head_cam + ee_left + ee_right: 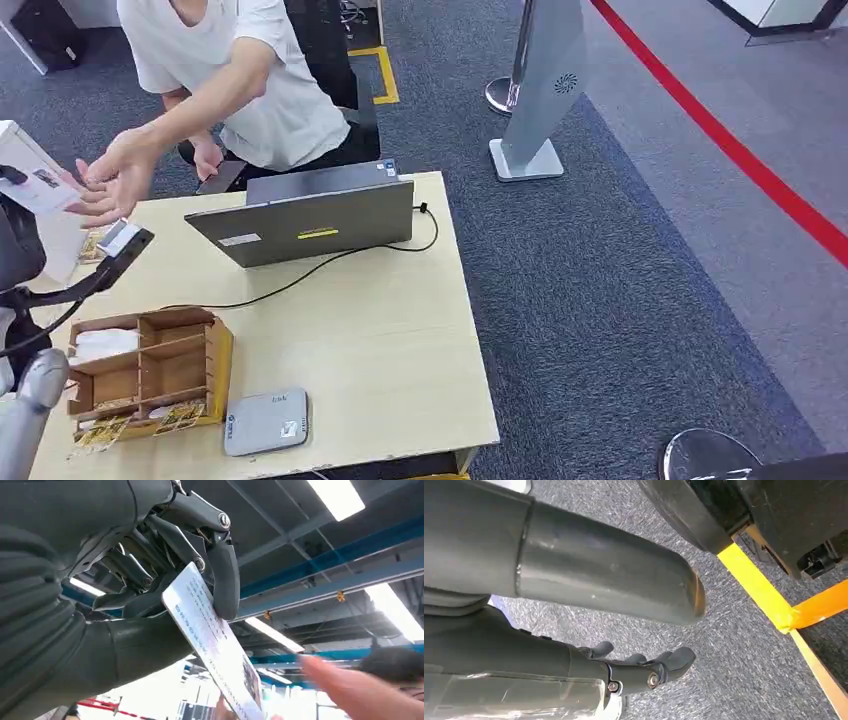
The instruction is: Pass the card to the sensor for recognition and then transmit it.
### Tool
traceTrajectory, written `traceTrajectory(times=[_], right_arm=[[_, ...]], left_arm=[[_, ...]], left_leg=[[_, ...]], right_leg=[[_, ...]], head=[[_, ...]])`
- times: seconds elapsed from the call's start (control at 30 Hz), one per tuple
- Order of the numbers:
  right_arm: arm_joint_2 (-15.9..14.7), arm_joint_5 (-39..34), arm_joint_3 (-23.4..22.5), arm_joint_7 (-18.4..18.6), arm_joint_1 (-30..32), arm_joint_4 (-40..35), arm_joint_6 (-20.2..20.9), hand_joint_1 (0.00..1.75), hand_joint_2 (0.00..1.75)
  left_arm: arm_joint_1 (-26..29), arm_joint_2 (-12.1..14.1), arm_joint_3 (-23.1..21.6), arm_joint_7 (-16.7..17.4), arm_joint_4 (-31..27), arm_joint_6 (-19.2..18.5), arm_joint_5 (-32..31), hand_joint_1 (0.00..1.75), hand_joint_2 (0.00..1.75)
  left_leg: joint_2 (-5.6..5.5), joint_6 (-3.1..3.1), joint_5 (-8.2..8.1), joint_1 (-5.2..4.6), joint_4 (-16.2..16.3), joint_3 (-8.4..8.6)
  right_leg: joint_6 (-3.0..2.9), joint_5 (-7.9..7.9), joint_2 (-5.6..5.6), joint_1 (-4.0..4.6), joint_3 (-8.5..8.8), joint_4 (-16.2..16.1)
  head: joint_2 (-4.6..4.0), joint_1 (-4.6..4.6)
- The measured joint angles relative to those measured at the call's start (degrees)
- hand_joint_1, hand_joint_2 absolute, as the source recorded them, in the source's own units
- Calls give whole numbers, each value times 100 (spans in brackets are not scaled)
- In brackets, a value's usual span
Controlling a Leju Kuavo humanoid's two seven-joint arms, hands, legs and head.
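Wooden table (400,340), card (210,640) pinched in left hand (150,580) (raised)

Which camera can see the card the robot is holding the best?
The left wrist view: the card is close up, held between the thumb and fingers of the left hand, with a person's hand reaching for it. The head view catches a small part of the card at the edge. The right wrist view looks at the carpet.
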Motion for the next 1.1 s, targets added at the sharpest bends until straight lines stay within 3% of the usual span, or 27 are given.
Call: traceTrajectory(times=[0.27,0.3,0.47,0.63,0.93,1.1], right_arm=[[-2,0,-61,-4,55,-31,-15,0,0],[-2,0,-68,-7,61,-31,-22,0,175],[-2,-2,-90,0,94,-39,-103,0,175],[-13,-35,-90,37,152,-116,-195,0,175],[-94,-190,-76,234,213,-304,-450,0,175],[-160,-461,-15,391,310,-512,-798,0,175]], left_arm=[[-144,83,0,24,354,-2,-57,175,175],[-150,92,0,42,380,-13,-59,0,175],[-204,98,-4,57,502,-245,223,0,175],[-169,87,-11,4,469,-188,383,0,175],[235,-37,-311,-138,-606,-214,698,0,175],[912,34,-598,-448,-1702,-273,1084,0,175]], left_leg=[[3,0,0,-1,0,-7],[3,0,0,-1,0,-8],[2,0,0,0,0,-11],[3,0,-1,0,0,-13],[2,1,-2,-3,0,-18],[6,4,-12,-2,0,-19]], right_leg=[[1,0,5,0,-8,-1],[1,0,5,-1,-10,-1],[1,0,6,0,-14,-1],[0,0,6,0,-15,-1],[1,0,5,-2,-16,-3],[2,-2,10,-2,-18,-3]], head=[[0,0],[0,-2],[0,-2],[0,-2],[0,-2],[0,0]])
